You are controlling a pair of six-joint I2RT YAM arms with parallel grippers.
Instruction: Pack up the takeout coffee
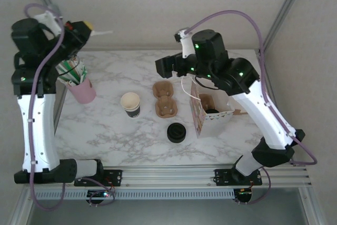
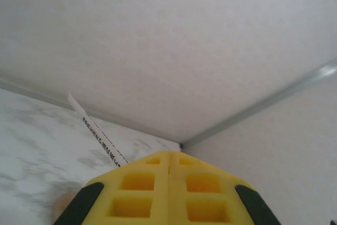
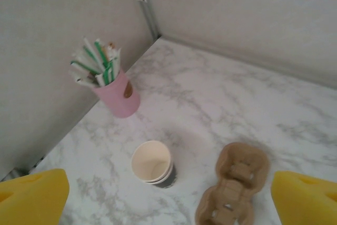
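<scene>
Inside the open white box [image 1: 198,122] a black round top [image 1: 213,110] shows. It looks like the takeout coffee's lid, and the box walls hide the cup under it. My left gripper [image 1: 87,26] [image 2: 168,154] is raised high at the back left. Its yellow fingers are pressed together on a paper-wrapped straw [image 1: 102,33] [image 2: 97,135] that sticks out sideways. My right gripper [image 1: 160,67] [image 3: 168,196] hangs open above the middle of the table. Below it are a lidless cup [image 1: 130,104] [image 3: 152,163] and a brown cup carrier [image 1: 165,98] [image 3: 234,188].
A loose black lid [image 1: 176,132] lies on the marble in front of the carrier. A pink holder full of straws [image 1: 81,89] [image 3: 116,96] stands at the left edge. Walls close in the back and both sides.
</scene>
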